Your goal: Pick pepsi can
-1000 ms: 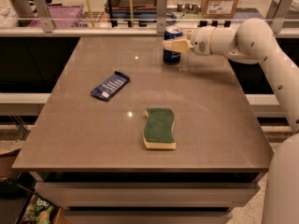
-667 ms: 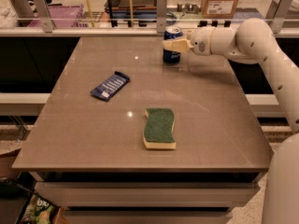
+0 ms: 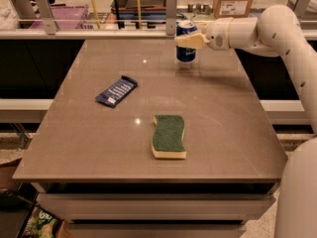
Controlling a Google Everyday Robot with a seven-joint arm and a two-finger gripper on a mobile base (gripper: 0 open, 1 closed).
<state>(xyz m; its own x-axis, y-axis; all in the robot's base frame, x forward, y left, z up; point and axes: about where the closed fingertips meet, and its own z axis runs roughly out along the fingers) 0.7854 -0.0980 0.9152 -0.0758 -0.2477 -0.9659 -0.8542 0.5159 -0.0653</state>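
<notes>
Gripper (image 3: 183,40) comes in sideways from the right, fingers pinching the upright pepsi can (image 3: 185,54) mid-body at the table's (image 3: 148,83) far edge.

The pepsi can (image 3: 186,54), dark blue with a silver top, stands upright, clasped in the gripper (image 3: 182,38). One cream finger (image 3: 191,40) crosses its front at mid-height, and its lower half shows beneath.
</notes>
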